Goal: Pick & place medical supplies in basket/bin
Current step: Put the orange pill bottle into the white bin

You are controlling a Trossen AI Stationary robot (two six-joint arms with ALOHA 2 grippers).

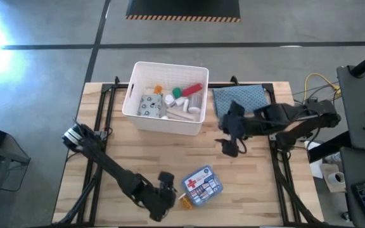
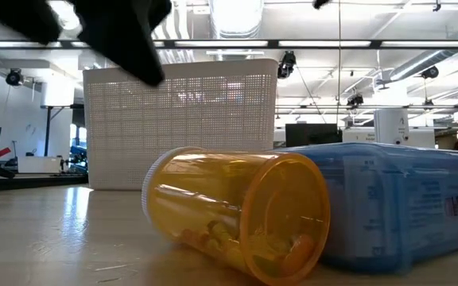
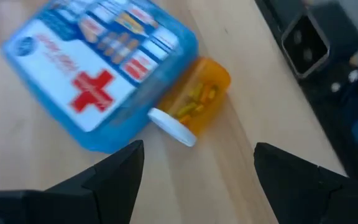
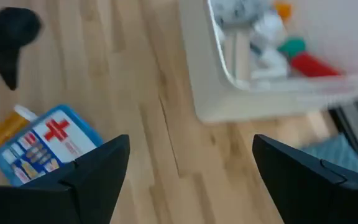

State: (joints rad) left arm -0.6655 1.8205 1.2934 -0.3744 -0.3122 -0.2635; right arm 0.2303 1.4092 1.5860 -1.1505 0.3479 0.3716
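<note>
Mostly done: bin (image 1: pixel 134 106) loaded w/ supplies.
Left: case (image 1: pixel 202 185) + orange vial (image 1: pixel 185 202) on surface; both pincers, left (image 1: pixel 165 187) & right (image 1: pixel 231 147), open, empty.

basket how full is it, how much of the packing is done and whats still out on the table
Done: the white basket already holds several supplies, including a red tube. In hand: nothing; both sets of jaws are open, the left gripper near the orange vial, the right gripper beside the basket. Left: the vial and the first-aid case.
</note>
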